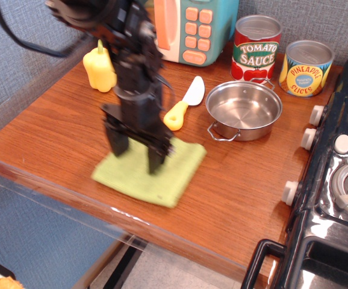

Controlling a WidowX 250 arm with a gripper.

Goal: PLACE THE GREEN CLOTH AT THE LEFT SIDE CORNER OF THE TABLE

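Observation:
The green cloth (175, 173) lies flat on the table (53, 129), near the front edge and a little left of the middle. A small dark speck shows near its front corner. My black gripper (136, 154) stands upright on the cloth. Its two fingers (117, 142) are spread apart, with the tips down on the fabric. The fingers and wrist hide the cloth's back left part. Nothing is held between the fingers.
A steel pot (244, 109) and a yellow-handled toy knife (183, 106) lie behind the cloth. A yellow pepper (100, 67) sits at the back left. A tomato sauce can (257, 45), a pineapple can (306, 66) and a toy microwave (198, 27) line the back. The black stove (336, 180) is on the right.

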